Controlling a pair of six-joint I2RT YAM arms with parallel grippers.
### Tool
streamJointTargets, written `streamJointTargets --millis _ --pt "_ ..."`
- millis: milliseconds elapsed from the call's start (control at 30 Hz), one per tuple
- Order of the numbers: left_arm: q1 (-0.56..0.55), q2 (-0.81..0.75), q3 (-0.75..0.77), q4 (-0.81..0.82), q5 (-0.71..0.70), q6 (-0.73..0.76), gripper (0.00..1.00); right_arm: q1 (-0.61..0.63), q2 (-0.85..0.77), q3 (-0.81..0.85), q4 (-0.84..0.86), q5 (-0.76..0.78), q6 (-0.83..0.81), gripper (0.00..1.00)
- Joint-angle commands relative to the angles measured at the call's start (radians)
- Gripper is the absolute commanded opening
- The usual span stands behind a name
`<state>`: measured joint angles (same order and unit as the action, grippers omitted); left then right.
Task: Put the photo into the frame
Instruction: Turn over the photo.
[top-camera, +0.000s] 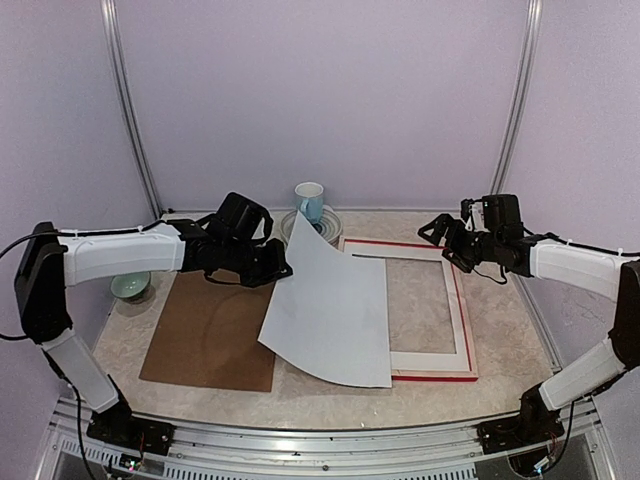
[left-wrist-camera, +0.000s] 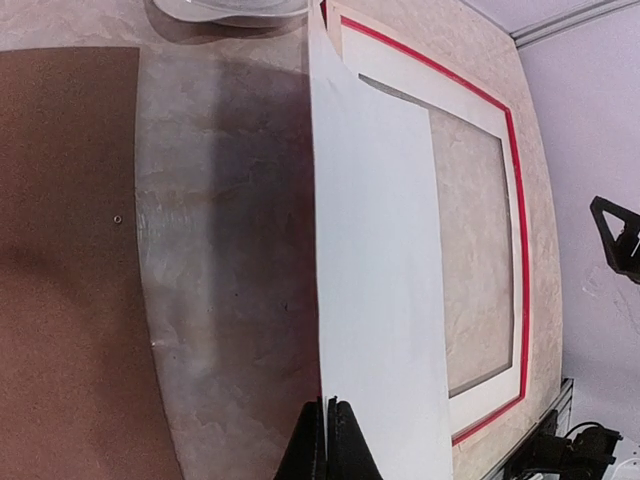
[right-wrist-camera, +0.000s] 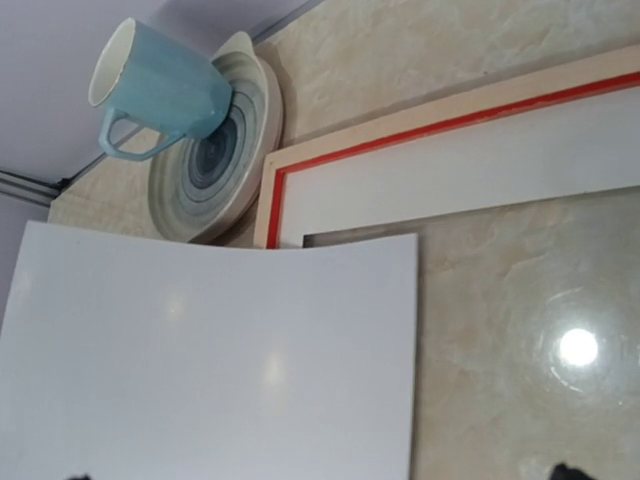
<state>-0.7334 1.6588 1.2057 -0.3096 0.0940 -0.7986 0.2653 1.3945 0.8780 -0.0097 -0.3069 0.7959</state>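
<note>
The photo shows only its plain white reverse; its picture side faces down and is hidden. My left gripper is shut on its left edge and holds that edge raised, so the sheet slopes down to the right over the left part of the frame. The frame lies flat with a red rim, and a white mat board with a window lies in it. The left wrist view shows the pinch, photo and frame. My right gripper is open and empty above the frame's far right corner.
A brown backing board lies flat left of the photo. A blue mug stands on a striped plate at the back, just beyond the frame's far left corner. A green bowl sits at the far left. Walls close in on three sides.
</note>
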Motion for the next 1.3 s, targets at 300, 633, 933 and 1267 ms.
streamJointTargets --millis 300,633,933,1267 --pt "0.016 0.028 -0.147 0.218 -0.054 -0.010 0.03 -0.011 -0.050 -0.009 -0.038 -0.114 -0.180 0.99" --pt "-0.013 0.068 -0.166 0.252 -0.076 0.077 0.02 -0.012 -0.037 -0.037 -0.076 -0.111 -0.230 0.99" --pt "-0.057 0.066 -0.168 0.254 -0.169 0.157 0.02 -0.012 -0.016 -0.018 -0.104 -0.083 -0.230 0.99" --pt "-0.097 0.021 -0.211 0.349 -0.259 0.214 0.01 -0.012 0.004 -0.024 -0.103 -0.075 -0.224 0.99"
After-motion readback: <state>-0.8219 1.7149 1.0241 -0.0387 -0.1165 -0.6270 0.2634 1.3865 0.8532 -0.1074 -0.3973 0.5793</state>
